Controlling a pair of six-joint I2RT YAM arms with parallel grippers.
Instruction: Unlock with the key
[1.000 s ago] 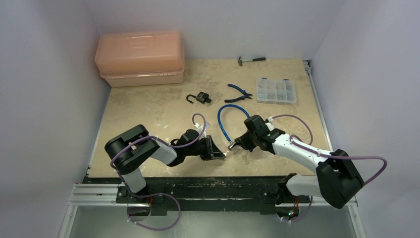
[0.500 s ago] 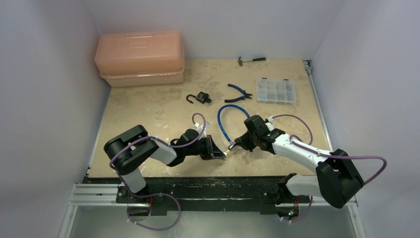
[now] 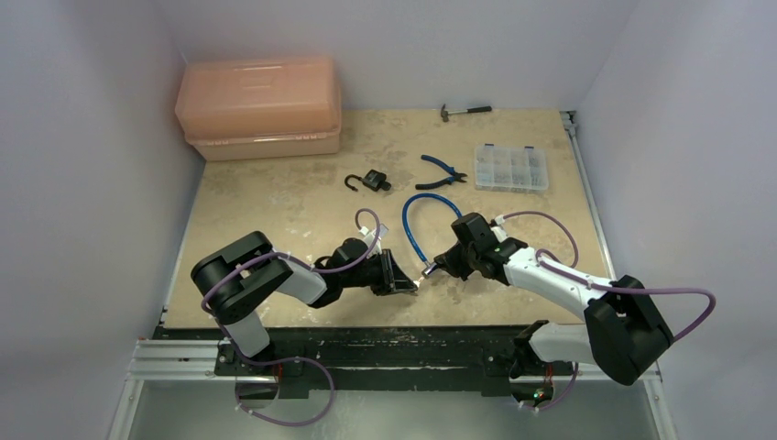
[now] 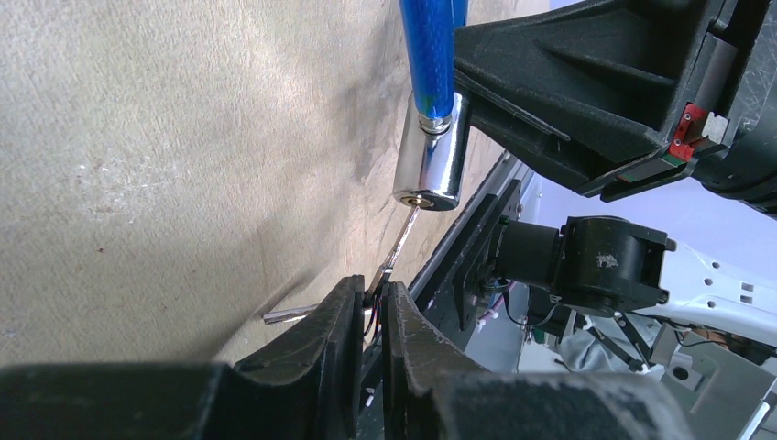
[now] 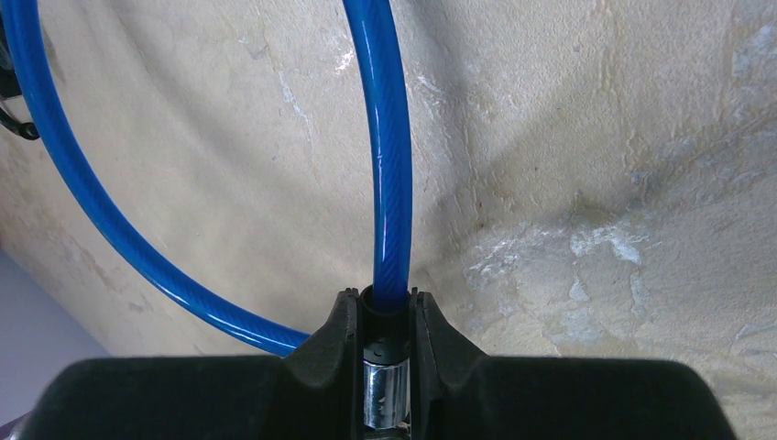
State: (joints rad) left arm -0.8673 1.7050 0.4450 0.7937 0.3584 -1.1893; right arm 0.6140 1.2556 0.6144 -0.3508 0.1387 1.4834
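My left gripper (image 4: 371,295) (image 3: 404,283) is shut on the black head of the tiny key (image 4: 401,236). The key's thin silver blade points up into the keyhole face of the chrome lock cylinder (image 4: 430,161) at the end of the blue cable (image 4: 431,55). My right gripper (image 5: 385,307) (image 3: 438,267) is shut on that cylinder (image 5: 385,396), just where the cable (image 5: 388,165) enters it. The cable loops away over the table (image 3: 411,220). The two grippers meet tip to tip near the front edge.
A small black padlock (image 3: 371,181) with its shackle open, blue-handled pliers (image 3: 442,171), a clear parts box (image 3: 511,168), a hammer (image 3: 465,111) and an orange toolbox (image 3: 259,108) lie farther back. A second thin metal piece (image 4: 289,315) sticks out beside my left fingers.
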